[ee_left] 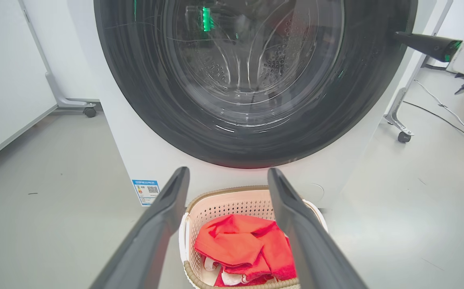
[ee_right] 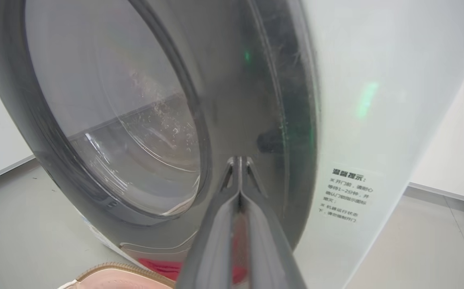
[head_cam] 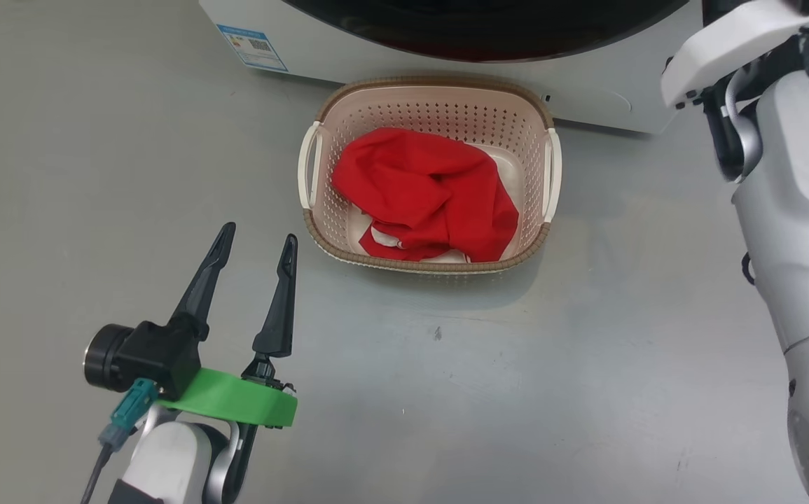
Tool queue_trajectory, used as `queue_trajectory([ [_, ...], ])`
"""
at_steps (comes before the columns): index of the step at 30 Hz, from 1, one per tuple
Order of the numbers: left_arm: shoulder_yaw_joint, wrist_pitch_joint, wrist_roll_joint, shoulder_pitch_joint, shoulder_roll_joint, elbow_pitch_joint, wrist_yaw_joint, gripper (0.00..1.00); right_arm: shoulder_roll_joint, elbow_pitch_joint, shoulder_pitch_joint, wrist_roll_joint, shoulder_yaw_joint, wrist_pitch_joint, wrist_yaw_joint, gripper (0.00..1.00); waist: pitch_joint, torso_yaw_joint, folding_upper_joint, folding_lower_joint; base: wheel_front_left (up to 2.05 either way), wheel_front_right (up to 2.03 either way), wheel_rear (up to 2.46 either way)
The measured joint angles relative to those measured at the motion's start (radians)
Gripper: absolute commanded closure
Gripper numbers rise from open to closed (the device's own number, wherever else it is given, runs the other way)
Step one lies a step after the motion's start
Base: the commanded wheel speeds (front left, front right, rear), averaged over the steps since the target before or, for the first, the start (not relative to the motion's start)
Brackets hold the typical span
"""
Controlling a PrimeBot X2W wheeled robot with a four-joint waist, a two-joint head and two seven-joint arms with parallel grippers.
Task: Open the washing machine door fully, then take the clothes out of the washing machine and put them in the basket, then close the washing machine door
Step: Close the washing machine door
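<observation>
Head view: left pincer (head_cam: 260, 234) spread, clothes (head_cam: 432, 192) in basket (head_cam: 439, 82) beyond; right pincer (ee_right: 238, 160) pressed together.

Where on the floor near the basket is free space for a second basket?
Bare floor lies left of the basket, between the washing machine and the open left pincer. A wide patch lies in front of the basket. Crowded: the basket holds the clothes, and sits close to the washing machine.
</observation>
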Motion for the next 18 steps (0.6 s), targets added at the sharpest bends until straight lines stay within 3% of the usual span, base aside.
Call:
queue_trajectory([
  [6, 0.013, 0.0, 0.001, 0.002, 0.001, 0.018, 0.0, 0.0, 0.033, -0.04, 0.087, 0.012, -0.007, 0.0, 0.007, 1.0, -0.032, -0.019, 0.0, 0.0, 0.0, 0.0, 0.0],
  [7, 0.017, 0.0, 0.001, 0.003, 0.002, 0.019, 0.0, 0.0, 0.037, -0.048, 0.102, 0.015, -0.008, 0.0, 0.007, 0.89, -0.038, -0.023, 0.0, 0.0, 0.0, 0.0, 0.0],
  [9, 0.027, 0.0, 0.0, 0.004, 0.002, 0.019, 0.001, 0.0, 0.046, -0.067, 0.133, 0.028, -0.011, 0.0, 0.007, 0.25, -0.049, -0.033, 0.0, 0.0, 0.0, 0.0, 0.0],
  [10, 0.032, 0.0, 0.0, 0.004, 0.005, 0.019, 0.001, 0.0, 0.05, -0.076, 0.147, 0.033, -0.013, 0.0, 0.007, 0.02, -0.055, -0.038, 0.0, 0.0, 0.0, 0.0, 0.0],
  [18, 0.042, 0.0, 0.0, 0.01, 0.017, 0.024, 0.002, 0.0, 0.061, -0.147, 0.255, 0.038, -0.014, 0.0, 0.016, 0.0, -0.099, -0.072, 0.0, 0.0, 0.0, 0.0, 0.0],
])
